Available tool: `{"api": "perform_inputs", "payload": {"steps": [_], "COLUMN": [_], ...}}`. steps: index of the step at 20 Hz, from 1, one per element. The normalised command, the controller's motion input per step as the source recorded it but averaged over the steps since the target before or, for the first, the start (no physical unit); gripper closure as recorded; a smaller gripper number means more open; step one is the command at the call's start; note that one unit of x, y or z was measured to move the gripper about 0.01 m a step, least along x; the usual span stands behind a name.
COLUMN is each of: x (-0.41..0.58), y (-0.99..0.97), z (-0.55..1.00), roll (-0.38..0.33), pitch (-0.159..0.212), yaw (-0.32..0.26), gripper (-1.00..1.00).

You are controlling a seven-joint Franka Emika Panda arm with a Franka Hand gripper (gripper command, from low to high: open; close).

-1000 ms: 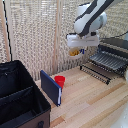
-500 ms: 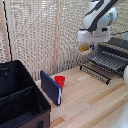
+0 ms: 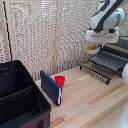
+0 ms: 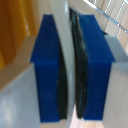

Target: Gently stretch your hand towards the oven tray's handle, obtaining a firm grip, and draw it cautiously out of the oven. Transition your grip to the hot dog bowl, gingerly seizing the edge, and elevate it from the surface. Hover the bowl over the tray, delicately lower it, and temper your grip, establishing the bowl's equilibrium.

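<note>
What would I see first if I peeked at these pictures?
First, the white robot arm high on the exterior view's right, its tool carrying the hot dog bowl in the air by the pulled-out oven tray. Then the big black open case at lower left, with a small red cup nearby.
</note>
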Motion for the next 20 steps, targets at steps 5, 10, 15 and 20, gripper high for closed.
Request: {"api": "perform_inputs", "payload": {"steps": [5,10,15,20], "x": [0.000,0.000,0.063,0.125], "y": [-0.59,-0.67,-0.70,-0.33], "z": [0.11,0.04,-0.06,-0.19], "roll": [0.000,0.000,0.010,0.001], "pitch": [-0.021,-0.029,-0.003,0.001], "yaw": [-0.223,-0.188,-0.108,-0.014], "gripper": [1.00,1.00,1.00,1.00]}}
